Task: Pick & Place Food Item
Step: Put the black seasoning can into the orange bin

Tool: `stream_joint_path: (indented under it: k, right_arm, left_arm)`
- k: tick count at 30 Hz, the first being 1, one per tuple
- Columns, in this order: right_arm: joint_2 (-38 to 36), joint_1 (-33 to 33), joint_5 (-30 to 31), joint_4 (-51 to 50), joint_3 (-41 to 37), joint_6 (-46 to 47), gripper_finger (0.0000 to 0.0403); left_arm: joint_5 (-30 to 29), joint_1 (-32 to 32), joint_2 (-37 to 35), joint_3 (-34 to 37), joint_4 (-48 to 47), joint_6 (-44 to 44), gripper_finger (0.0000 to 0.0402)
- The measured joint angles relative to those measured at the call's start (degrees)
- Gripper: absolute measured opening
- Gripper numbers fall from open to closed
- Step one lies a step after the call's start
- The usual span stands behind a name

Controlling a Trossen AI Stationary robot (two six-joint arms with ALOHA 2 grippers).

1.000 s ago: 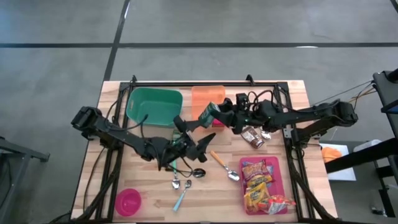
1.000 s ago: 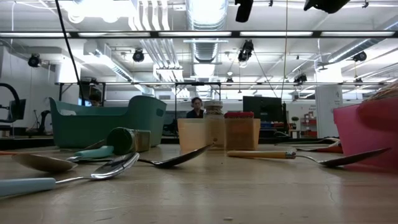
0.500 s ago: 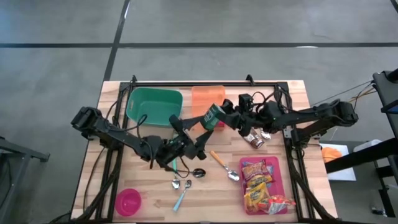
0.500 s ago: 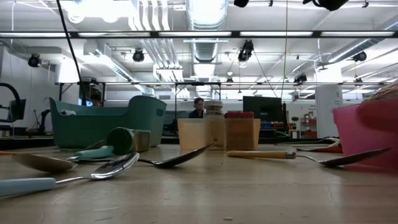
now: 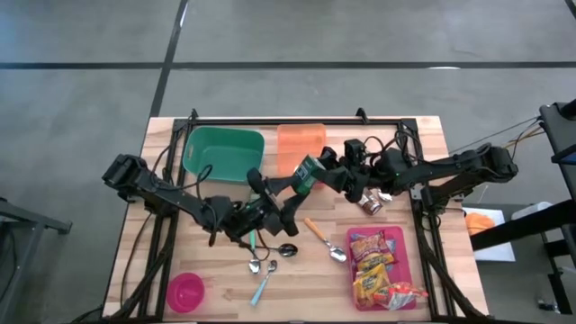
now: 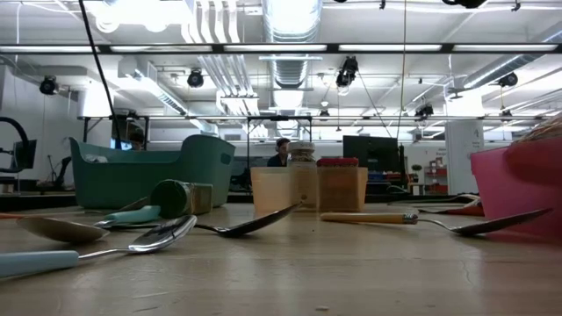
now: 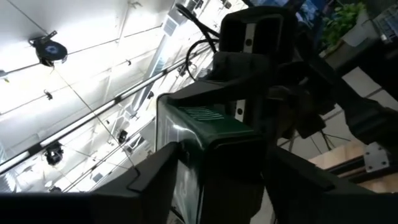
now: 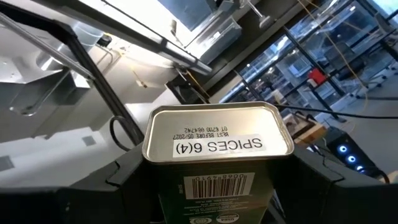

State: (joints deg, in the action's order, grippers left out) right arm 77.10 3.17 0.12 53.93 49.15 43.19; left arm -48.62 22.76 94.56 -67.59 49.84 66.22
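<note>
Green spice tin [image 5: 308,171] aloft mid-surface, clamped in right tool [image 5: 329,176]. Left tool [image 5: 286,187] meets tin's far end, fingers straddling, grip uncertain. Judgement: handover between arms.

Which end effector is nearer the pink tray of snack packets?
Right. The right end effector, holding the green tin, is up and left of the pink tray; the left end effector meets the tin from farther left.
</note>
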Motion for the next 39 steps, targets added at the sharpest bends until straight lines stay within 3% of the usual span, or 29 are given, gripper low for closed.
stream_joint_path:
  k: [8, 16, 21, 26, 32, 36, 39]
  right_arm:
    - [1.1, 1.4, 1.4, 1.1, 0.2, 0.1, 0.0250]
    - [2.9, 1.7, 0.3, 1.3, 2.6, -0.2, 0.0251]
    - [1.4, 1.4, -1.1, -2.4, 2.4, -9.1, 0.0300]
    - [-1.9, 1.2, -2.4, -14.4, 2.7, -19.3, 0.0342]
    - [-3.9, 1.3, -4.2, -33.3, 6.1, -32.7, 0.0344]
    - [-4.2, 2.3, -2.9, -54.0, 11.5, -43.8, 0.0341]
    - [-3.4, 4.2, 2.0, -67.8, 15.7, -49.4, 0.0341]
  left_arm:
    - [0.0, -0.7, 0.0, 0.0, 0.1, 0.0, 0.0158]
    - [-0.9, -0.6, -0.2, 0.0, 1.6, 0.5, 0.0144]
    - [-3.6, 0.9, -0.1, -0.1, 1.5, -0.6, 0.0141]
    - [-9.3, 2.8, -0.7, 0.0, 0.7, -1.3, 0.0120]
    - [-16.9, 4.9, -2.5, 0.0, -2.0, -3.9, 0.0118]
    - [-19.9, 6.3, -5.0, 0.0, -10.2, -11.3, 0.0118]
    - [-20.4, 7.2, -7.1, 0.0, -19.1, -20.7, 0.0118]
